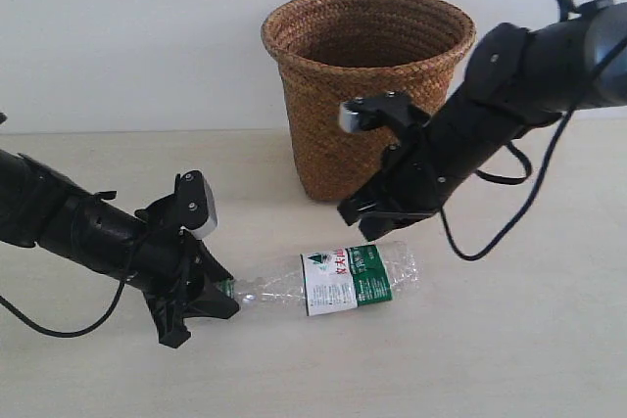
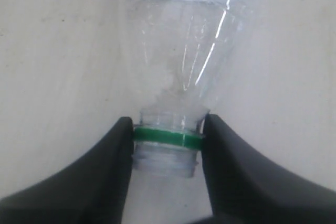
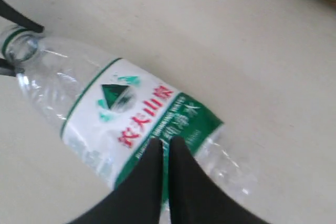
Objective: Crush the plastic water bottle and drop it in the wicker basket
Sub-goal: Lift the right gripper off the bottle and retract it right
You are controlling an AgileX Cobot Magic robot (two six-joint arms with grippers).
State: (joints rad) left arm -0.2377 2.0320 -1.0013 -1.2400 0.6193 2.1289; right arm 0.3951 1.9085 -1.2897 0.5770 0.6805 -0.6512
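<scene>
The plastic water bottle (image 1: 338,283) is lying on its side on the worktop (image 1: 509,359). It is sitting just in front of the wicker basket (image 1: 372,134), clear of the basket's base, with its neck pointing away from the basket towards the left arm.

The left gripper (image 1: 227,291) is grasping the bottle at the neck, its jaws pressing on either side of the green ring. The threads beyond the ring are showing bare, so the mouth appears to be uncapped. The right gripper (image 1: 364,224) is hanging between the basket and the bottle's labelled body. Its jaws are clenched together on nothing and its tips are aiming at the label; I cannot tell whether they are touching the plastic. The body is looking flattened and crumpled, so I am judging the crushing as largely done.

Several things could be going wrong from here:
- **Rolling out:** the closed tips are making a narrow point on a crumpled, slick wall. A push landing off the centre line could be sending the body rolling away from the basket or up against its base.
- **Losing the neck:** the left jaws are bearing only on a hard, smooth neck, so that same roll could be twisting the neck loose.
- **Bumping the basket:** the right arm is working close beside the basket's wall, and a sideways sweep could be nudging the basket.
- **Catching the rim:** a half-flattened bottle carried by its neck alone could be snagging on the basket's rim.
</scene>
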